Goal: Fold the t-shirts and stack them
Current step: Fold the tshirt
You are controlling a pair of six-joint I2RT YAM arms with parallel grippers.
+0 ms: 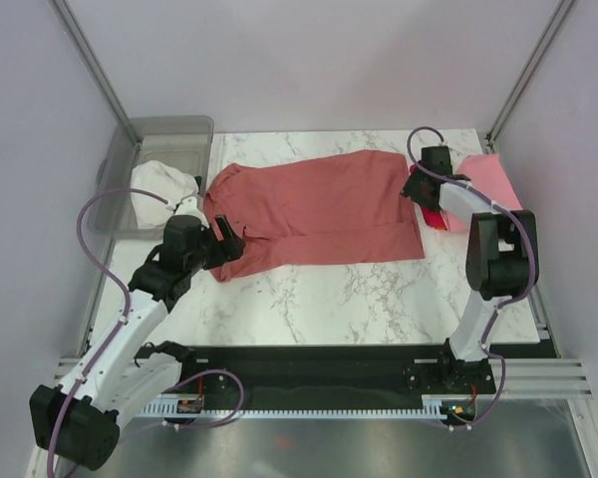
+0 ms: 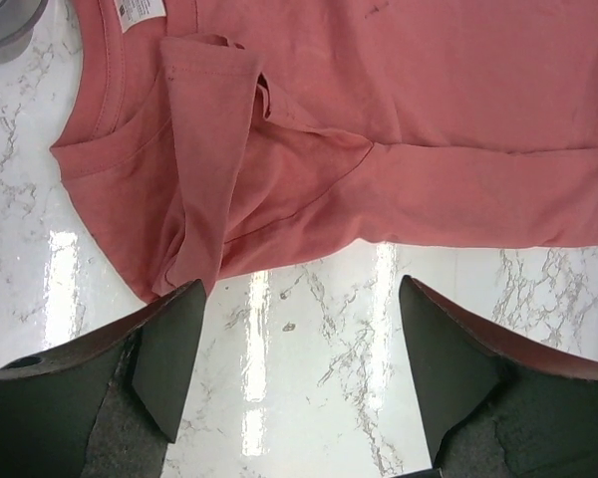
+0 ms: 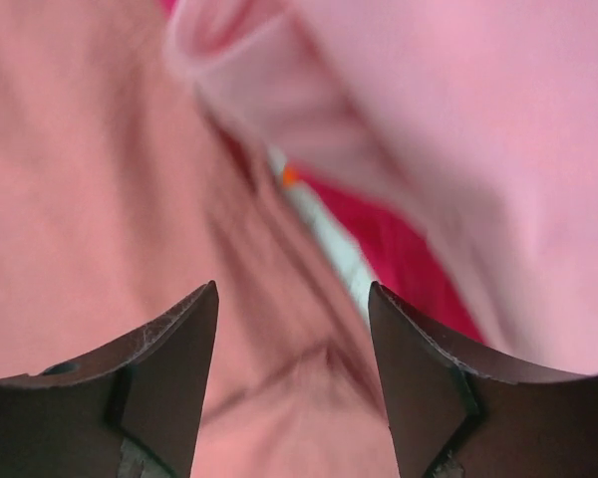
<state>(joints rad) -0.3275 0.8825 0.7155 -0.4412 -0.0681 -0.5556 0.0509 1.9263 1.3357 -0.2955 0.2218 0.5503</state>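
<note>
The dusty salmon-red t-shirt (image 1: 319, 204) lies spread flat across the middle of the marble table, partly folded lengthwise. My left gripper (image 1: 227, 239) is open at its near left corner. In the left wrist view the fingers (image 2: 169, 339) straddle bare marble just short of the shirt's sleeve and collar end (image 2: 379, 129). My right gripper (image 1: 419, 189) is open at the shirt's right edge. In the right wrist view it (image 3: 294, 378) hovers close over salmon cloth (image 3: 100, 199). The light pink t-shirt (image 1: 493, 179) lies folded at the far right on the bright red one (image 1: 437, 219); both show in the right wrist view (image 3: 458, 129) (image 3: 409, 259).
A clear plastic bin (image 1: 169, 134) stands at the far left corner with a white cloth (image 1: 164, 184) lying inside it. Bare marble (image 1: 359, 299) lies in front of the shirt. Frame posts and walls close in both sides.
</note>
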